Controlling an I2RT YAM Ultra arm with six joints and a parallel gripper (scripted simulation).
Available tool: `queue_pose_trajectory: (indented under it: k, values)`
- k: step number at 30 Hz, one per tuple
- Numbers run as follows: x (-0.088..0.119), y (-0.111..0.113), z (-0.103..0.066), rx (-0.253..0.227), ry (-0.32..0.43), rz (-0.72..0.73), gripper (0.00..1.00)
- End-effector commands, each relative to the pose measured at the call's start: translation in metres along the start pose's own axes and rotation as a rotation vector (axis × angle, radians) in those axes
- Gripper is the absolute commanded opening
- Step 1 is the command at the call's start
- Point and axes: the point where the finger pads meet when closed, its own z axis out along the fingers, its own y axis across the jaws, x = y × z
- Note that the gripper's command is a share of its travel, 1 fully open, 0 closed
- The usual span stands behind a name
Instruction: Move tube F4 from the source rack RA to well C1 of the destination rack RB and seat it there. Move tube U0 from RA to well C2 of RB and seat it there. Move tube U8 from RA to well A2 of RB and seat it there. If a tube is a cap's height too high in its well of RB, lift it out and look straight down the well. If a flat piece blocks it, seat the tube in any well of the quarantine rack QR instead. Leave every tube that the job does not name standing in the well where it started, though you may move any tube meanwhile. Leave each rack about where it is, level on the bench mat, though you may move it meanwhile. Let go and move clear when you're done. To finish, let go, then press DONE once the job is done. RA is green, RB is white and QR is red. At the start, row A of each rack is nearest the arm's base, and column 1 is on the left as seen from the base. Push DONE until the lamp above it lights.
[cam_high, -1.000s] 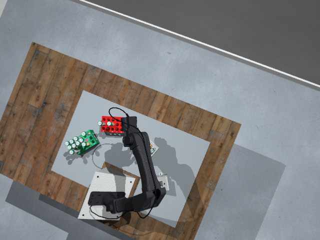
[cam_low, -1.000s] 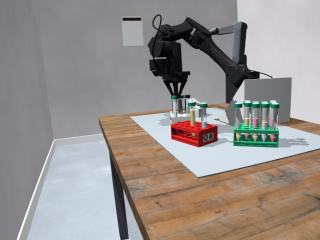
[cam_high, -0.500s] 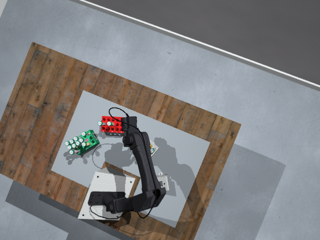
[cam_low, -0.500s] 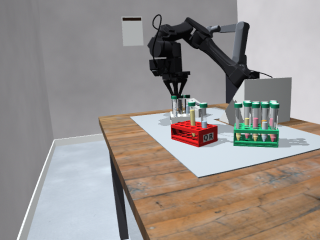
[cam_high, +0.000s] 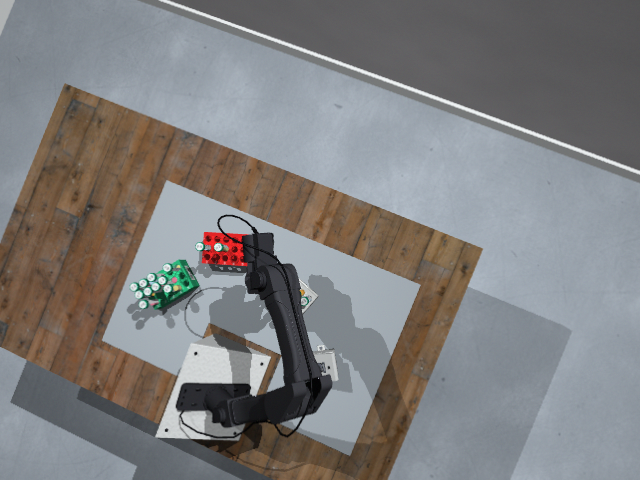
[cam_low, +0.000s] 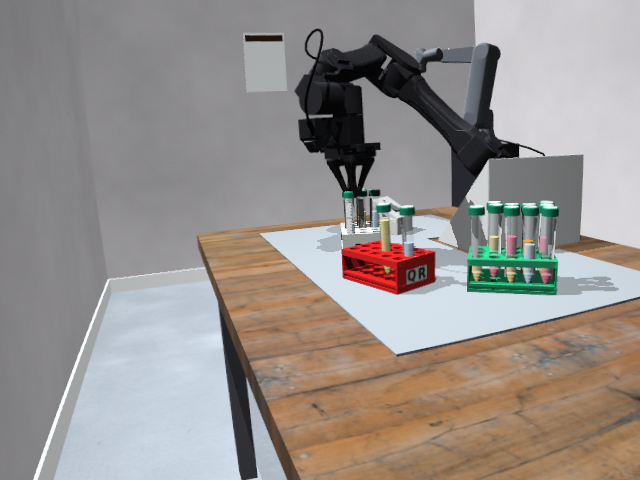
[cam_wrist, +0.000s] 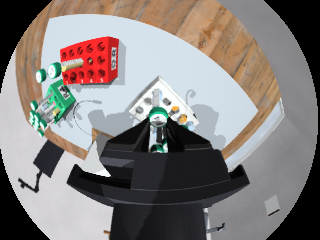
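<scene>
The jaws (cam_low: 355, 191) are narrow, closed on a capped tube (cam_low: 360, 206) (cam_wrist: 159, 149) that stands upright at RB (cam_high: 313, 296) (cam_low: 359, 238) (cam_wrist: 150, 86). You cannot read its label or tell its well or seating depth. Note a second tube (cam_low: 348, 211) (cam_wrist: 158, 116) just beside it. RA (cam_high: 192, 279) (cam_low: 511, 262) (cam_wrist: 63, 88) holds several tubes; QR (cam_high: 211, 261) (cam_low: 369, 253) (cam_wrist: 107, 59) stands between RA and RB.

Black six-joint arm (cam_high: 290, 320) (cam_low: 431, 108) arched high, elbow bent. Black blocky wrist (cam_high: 261, 250) (cam_low: 330, 98) hung beneath forearm's end. Black parallel-jaw gripper (cam_low: 355, 190) (cam_wrist: 158, 120) pointed straight down, tapered fingers (cam_low: 367, 173) closed on tube.
</scene>
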Motion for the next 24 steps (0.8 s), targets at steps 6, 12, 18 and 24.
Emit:
queue_pose_trajectory:
  k: [6,12,18,24]
  values:
    - [-0.0060,-0.0013,-0.0200,0.008,-0.045,-0.004,0.00]
    - [-0.0077,0.0033,-0.0153,0.008,-0.030,-0.018,0.00]
    - [-0.0087,0.0045,-0.0142,0.008,-0.027,-0.020,0.00]
    - [-0.0088,0.0031,-0.0159,0.008,-0.032,-0.015,0.00]
